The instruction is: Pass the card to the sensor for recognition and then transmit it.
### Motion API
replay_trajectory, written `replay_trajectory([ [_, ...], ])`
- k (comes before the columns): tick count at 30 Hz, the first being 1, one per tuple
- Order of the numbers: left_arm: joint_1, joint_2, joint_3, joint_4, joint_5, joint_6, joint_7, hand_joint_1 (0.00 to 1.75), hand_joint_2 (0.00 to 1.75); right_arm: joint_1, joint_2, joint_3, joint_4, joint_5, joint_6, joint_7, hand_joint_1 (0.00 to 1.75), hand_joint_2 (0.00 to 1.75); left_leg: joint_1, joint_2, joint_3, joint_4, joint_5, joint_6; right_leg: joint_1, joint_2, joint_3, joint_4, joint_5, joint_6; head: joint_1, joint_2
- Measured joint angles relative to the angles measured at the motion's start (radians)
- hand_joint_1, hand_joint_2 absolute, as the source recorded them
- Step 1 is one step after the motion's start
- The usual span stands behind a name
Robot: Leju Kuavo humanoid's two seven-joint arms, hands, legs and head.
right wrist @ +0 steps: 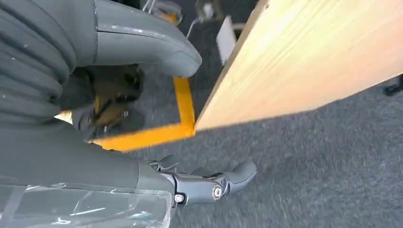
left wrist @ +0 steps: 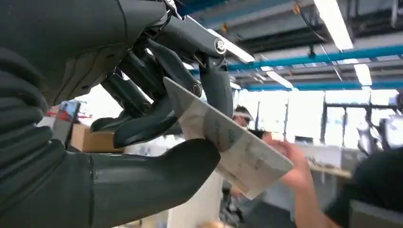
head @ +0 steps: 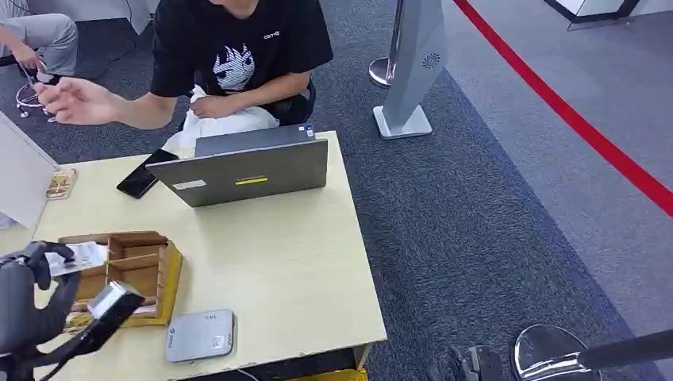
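Note:
My left hand [head: 32,298] is raised at the table's near left corner and pinches a white card [head: 75,258] between thumb and fingers. In the left wrist view the card [left wrist: 237,147] sticks out from under the thumb [left wrist: 157,178], and a person's hand [left wrist: 294,166] reaches toward its far edge. The grey flat sensor [head: 200,335] lies on the table's front edge, to the right of my left hand. My right hand [right wrist: 142,118] hangs below the table edge [right wrist: 304,71] over the carpet, fingers apart and holding nothing.
A wooden compartment box [head: 131,270] sits beside my left hand. A grey laptop [head: 250,171] and a black phone [head: 143,176] lie at the table's far side, in front of a seated person [head: 230,55] whose hand [head: 75,101] is stretched out left. A grey stand [head: 413,71] rises at the right.

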State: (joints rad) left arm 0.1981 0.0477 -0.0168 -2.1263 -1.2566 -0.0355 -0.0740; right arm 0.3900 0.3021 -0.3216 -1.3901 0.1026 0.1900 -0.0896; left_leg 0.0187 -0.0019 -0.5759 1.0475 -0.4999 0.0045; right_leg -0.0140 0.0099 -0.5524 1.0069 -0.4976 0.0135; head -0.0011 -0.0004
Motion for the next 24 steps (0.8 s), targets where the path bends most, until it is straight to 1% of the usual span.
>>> replay_trajectory([
  [3,0.072,-0.018,-0.031,0.0,0.0,0.004,-0.001,1.75,1.75,0.002,0.0,-0.001,0.004,-0.009,0.01,0.005,0.0,1.75,0.0,0.0,0.0,0.0,0.0,0.0,0.0,0.0,0.0,0.0,0.0,0.0,-0.001,0.0],
  [5,0.102,-0.029,-0.045,0.004,0.017,-0.008,0.0,1.75,1.75,0.001,0.0,-0.003,0.008,-0.033,0.021,0.005,0.0,1.75,0.0,-0.001,-0.001,0.0,0.0,0.0,0.0,-0.001,0.0,0.0,0.0,0.0,-0.001,0.0],
  [6,0.123,-0.035,-0.053,0.014,0.026,-0.019,0.008,1.75,1.75,-0.001,0.0,-0.006,0.011,-0.052,0.039,0.006,0.0,1.75,0.0,0.0,0.0,0.0,0.0,0.0,0.0,-0.001,0.0,0.0,0.0,0.0,-0.001,0.0],
  [10,0.178,-0.059,-0.078,0.099,0.03,-0.021,0.02,1.75,1.75,-0.009,0.0,-0.018,0.024,-0.052,0.075,0.016,0.0,1.75,0.0,0.0,0.0,0.0,0.0,0.0,0.0,-0.001,0.0,0.0,0.0,0.0,-0.001,0.0],
  [14,0.189,-0.077,-0.09,0.195,0.027,-0.019,0.032,1.75,1.75,-0.023,0.0,-0.023,0.038,-0.025,0.093,0.019,0.0,1.75,0.0,0.0,0.0,0.0,0.0,0.0,0.0,-0.001,0.0,0.0,0.0,0.0,-0.001,0.0],
  [16,0.189,-0.083,-0.092,0.225,0.026,-0.019,0.032,1.75,1.75,-0.026,0.0,-0.023,0.044,-0.02,0.094,0.021,0.0,1.75,0.0,0.0,0.0,0.0,0.0,0.0,0.0,-0.001,0.0,0.0,0.0,0.0,-0.001,0.0],
  [22,0.188,-0.096,-0.093,0.273,0.016,-0.026,0.038,1.75,1.75,-0.033,0.0,-0.025,0.057,-0.042,0.108,0.015,0.0,1.75,0.0,0.0,0.0,0.0,0.0,0.0,0.0,-0.001,0.0,0.0,0.0,0.0,-0.001,0.0],
  [24,0.183,-0.099,-0.095,0.289,0.011,-0.029,0.039,1.75,1.75,-0.035,0.0,-0.026,0.06,-0.03,0.108,0.016,0.0,1.75,0.0,0.0,0.0,0.0,0.0,0.0,0.0,-0.001,0.0,0.0,0.0,0.0,-0.001,0.0],
])
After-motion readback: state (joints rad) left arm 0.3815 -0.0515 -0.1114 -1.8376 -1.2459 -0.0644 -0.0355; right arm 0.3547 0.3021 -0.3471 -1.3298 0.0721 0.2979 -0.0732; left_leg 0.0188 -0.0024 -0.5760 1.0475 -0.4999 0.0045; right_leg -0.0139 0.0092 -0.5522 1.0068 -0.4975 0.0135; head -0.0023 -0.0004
